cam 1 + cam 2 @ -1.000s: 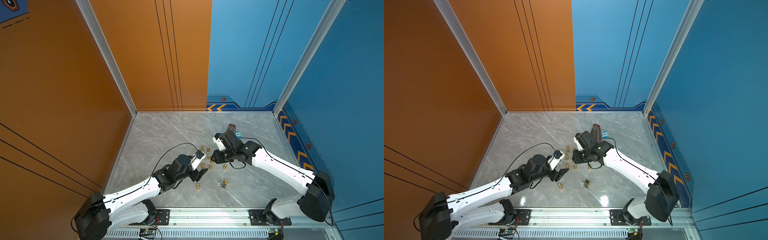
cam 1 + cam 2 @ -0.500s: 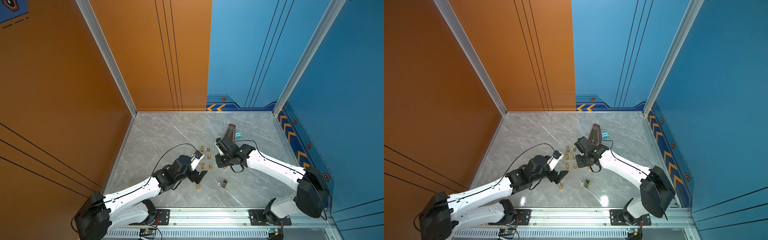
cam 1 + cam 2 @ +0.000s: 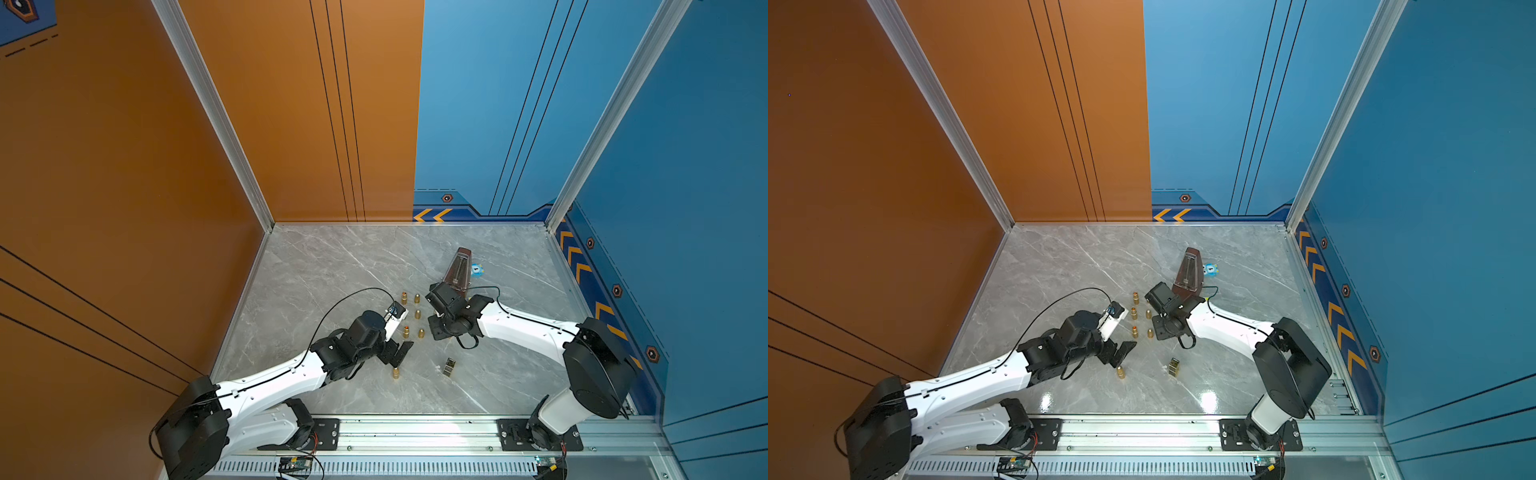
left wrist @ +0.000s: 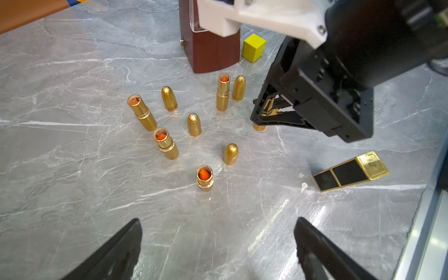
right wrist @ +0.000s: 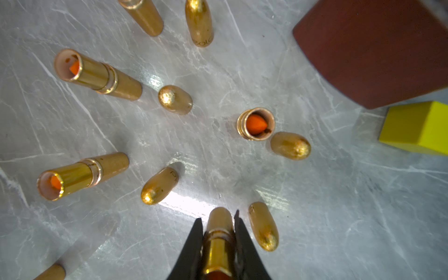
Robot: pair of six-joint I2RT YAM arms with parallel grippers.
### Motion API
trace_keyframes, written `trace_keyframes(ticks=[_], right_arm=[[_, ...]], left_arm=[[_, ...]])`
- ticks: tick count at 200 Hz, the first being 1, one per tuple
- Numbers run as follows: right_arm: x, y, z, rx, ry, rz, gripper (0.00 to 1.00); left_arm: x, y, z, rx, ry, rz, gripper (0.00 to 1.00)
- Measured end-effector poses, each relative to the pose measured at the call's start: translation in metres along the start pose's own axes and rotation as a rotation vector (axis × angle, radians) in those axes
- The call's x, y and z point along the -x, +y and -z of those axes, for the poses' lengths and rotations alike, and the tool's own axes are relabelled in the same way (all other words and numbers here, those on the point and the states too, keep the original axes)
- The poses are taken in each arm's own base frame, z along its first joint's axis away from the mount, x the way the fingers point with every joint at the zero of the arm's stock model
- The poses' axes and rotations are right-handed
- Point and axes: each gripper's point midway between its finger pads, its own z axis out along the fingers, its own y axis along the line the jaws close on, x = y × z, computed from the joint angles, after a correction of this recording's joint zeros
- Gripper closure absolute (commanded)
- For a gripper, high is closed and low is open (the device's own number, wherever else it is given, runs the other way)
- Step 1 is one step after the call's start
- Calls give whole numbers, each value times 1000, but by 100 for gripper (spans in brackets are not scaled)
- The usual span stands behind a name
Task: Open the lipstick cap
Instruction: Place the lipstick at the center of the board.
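Note:
My right gripper (image 5: pixel 218 232) is shut on an uncapped gold lipstick (image 5: pixel 219 218). The left wrist view shows this lipstick (image 4: pixel 268 106) upright in the black jaws, its base down at the marble. One bullet-shaped gold cap (image 5: pixel 263 225) lies right beside it. Several other uncapped lipsticks with orange tips, such as the nearest one (image 4: pixel 204 177), stand among loose gold caps (image 4: pixel 230 154). My left gripper (image 4: pixel 218 225) is open with nothing between its fingers. In both top views it hovers in front of the cluster (image 3: pixel 400 353) (image 3: pixel 1123 351), opposite the right gripper (image 3: pixel 436 330).
A brown wooden metronome (image 3: pixel 457 270) stands behind the cluster, a yellow cube (image 4: pixel 253 47) beside it and a small blue clock (image 3: pixel 477 269) further back. A black-and-gold square lipstick (image 4: pixel 349 171) lies to the front right. Orange and blue walls enclose the marble floor.
My right gripper has come forward and down toward the cluster, still shut on its lipstick. The left arm has barely shifted.

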Motion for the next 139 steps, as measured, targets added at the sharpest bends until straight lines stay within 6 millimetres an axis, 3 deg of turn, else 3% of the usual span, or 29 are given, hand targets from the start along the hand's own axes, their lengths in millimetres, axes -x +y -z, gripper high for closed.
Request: trace_keyframes(ticks=[139], right_arm=[[-7, -4, -23, -21, -12, 5, 82]], left_arm=[[0, 2, 0, 9, -1, 0, 1]])
